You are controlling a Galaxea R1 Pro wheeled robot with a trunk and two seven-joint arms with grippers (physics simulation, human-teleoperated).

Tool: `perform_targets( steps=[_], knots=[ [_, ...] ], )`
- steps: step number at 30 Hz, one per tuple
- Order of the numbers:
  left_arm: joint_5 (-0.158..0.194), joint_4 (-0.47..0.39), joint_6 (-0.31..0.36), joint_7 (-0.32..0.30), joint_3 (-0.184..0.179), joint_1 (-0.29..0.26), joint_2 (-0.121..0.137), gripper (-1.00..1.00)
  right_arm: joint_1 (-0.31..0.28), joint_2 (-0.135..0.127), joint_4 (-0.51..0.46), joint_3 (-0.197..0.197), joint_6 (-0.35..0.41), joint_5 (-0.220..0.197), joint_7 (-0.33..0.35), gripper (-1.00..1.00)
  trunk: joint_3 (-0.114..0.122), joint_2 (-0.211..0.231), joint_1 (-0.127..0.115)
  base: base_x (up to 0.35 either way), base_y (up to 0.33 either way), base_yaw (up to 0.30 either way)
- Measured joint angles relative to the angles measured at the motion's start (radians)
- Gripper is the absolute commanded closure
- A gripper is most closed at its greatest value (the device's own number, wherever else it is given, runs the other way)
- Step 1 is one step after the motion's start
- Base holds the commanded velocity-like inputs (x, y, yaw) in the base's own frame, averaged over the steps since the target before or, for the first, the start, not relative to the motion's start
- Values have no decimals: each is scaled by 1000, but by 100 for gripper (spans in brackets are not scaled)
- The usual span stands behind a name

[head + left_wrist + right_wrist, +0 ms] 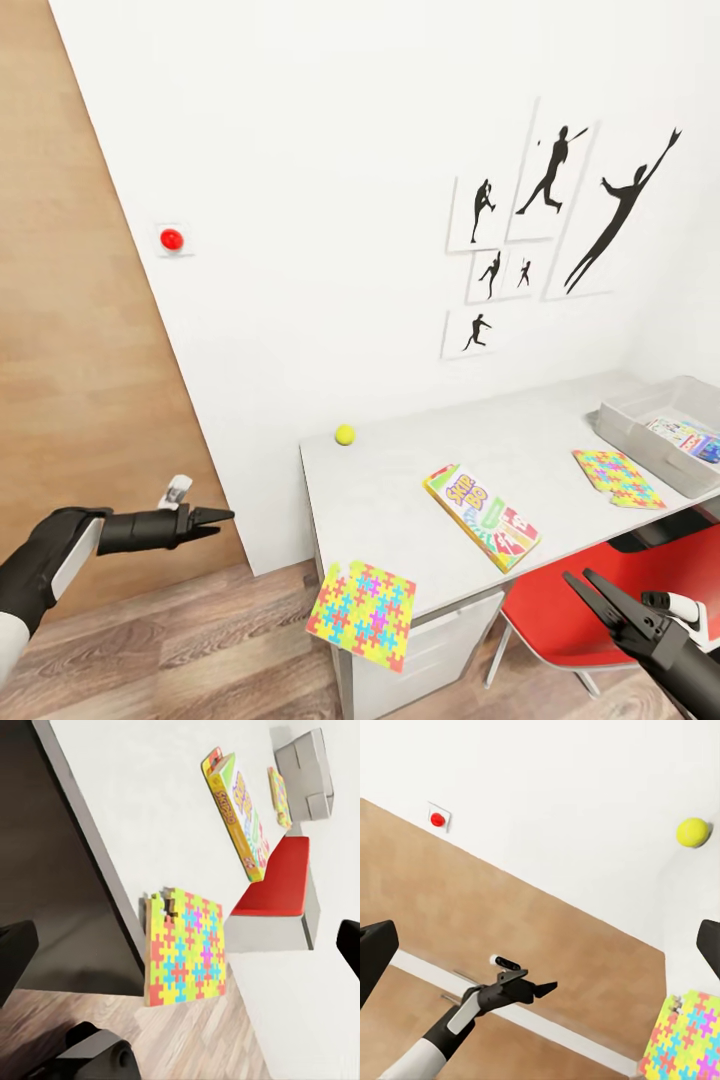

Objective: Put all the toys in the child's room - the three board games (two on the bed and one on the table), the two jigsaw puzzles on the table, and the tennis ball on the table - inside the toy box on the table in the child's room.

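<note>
- Hanging half off the near corner of the table (400,480), one jigsaw puzzle (362,615) juts past the edge over the wood floor, closer to the robot than anything else on the table.
- Beyond it on the table lie the SKIP-BO box (482,516) near the middle, the second puzzle (618,477) just beside the toy box (640,432), and the tennis ball (345,434) at the far corner by the wall.
- The toy box sits at the table's far end from the overhanging puzzle and already has a printed box inside it.
- The left gripper (215,518) hovers well short of the table with nothing in it, its fingers spread wide open.
- The right gripper (585,592) hangs beside the red chair (600,610), jaws spread, empty.
- Judged from this layout, the overhanging puzzle is the likely next pick. Its free edge lets one finger go under and one over, so approach level with the tabletop, keep the fingers spread, and close gently.
- A downward nudge could tip the slab onto the floor, so avoid pressing on the overhang.
</note>
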Motion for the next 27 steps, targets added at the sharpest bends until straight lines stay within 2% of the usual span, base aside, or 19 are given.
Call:
perform_targets(
  steps=[12, 16, 20, 27],
  knots=[
    [-4, 105, -7, 16, -1, 0, -10, -100, -1, 2, 0, -3, 14, -1, 0, -100, -38, -84, 46, 0, 0, 0],
    [-4, 118, -7, 19, -1, -1, -25, -100, -1, 2, 0, -3, 14, -1, 0, -100, -50, -112, 61, 0, 0, 0],
    [-6, 128, -8, 24, -2, -1, -60, -100, -1, 2, 0, -3, 15, -1, 0, -100, -63, -140, 77, 0, 0, 0],
    [-21, 133, -8, 45, -2, -1, -85, -100, -1, 3, 0, -3, 15, -1, -1, -100, -85, -190, 104, 0, 0, 0]
  ],
)
